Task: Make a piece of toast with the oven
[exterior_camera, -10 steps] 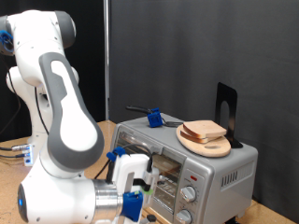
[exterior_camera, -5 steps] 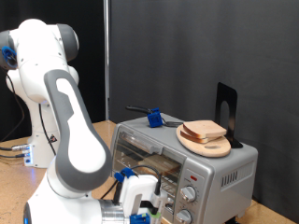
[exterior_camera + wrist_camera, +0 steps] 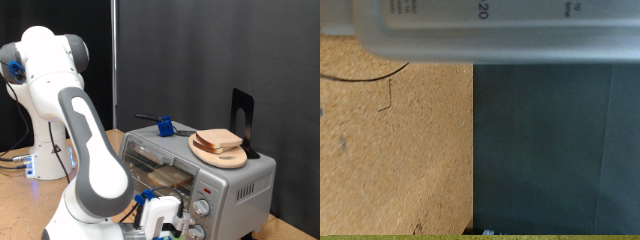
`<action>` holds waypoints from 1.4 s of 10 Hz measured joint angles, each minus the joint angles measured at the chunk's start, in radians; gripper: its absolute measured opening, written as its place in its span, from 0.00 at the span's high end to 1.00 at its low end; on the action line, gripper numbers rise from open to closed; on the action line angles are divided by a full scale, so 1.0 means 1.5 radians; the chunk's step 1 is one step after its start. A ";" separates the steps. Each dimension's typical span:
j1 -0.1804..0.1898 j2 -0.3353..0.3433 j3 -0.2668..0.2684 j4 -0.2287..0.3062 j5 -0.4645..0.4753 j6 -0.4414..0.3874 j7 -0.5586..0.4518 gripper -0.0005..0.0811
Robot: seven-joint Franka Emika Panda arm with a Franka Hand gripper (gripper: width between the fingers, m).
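The silver oven (image 3: 235, 185) stands at the exterior view's lower right, with two round knobs (image 3: 200, 208) on its right panel. Two stacked slices of toast (image 3: 219, 139) lie on a round wooden plate (image 3: 215, 154) on top of the oven. My gripper (image 3: 162, 220) is low in front of the oven's glass door (image 3: 158, 172), at the bottom edge of the view and partly cut off. Nothing shows between its fingers. The wrist view shows no fingers, only a silver panel (image 3: 490, 25) marked with numbers, the tan tabletop (image 3: 390, 150) and a dark surface (image 3: 555, 150).
A dark tool with a blue clip (image 3: 163, 126) and a black stand (image 3: 241, 115) sit on the oven's top. My white arm (image 3: 85, 130) fills the exterior view's left and middle. A dark curtain hangs behind. Cables lie at the far left.
My arm has swung lower and towards the exterior view's right. The gripper has dropped from in front of the oven door to the bottom edge. The toast and plate have not moved.
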 joint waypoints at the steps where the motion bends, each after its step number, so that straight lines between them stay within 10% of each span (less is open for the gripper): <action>1: 0.004 0.002 0.003 -0.002 0.000 0.000 0.000 0.01; 9: 0.016 0.002 0.017 -0.021 0.019 0.029 -0.007 0.05; 13: 0.015 -0.013 0.021 -0.024 0.026 0.025 -0.005 0.67; 14: 0.015 -0.014 0.019 -0.026 0.025 0.033 -0.002 0.67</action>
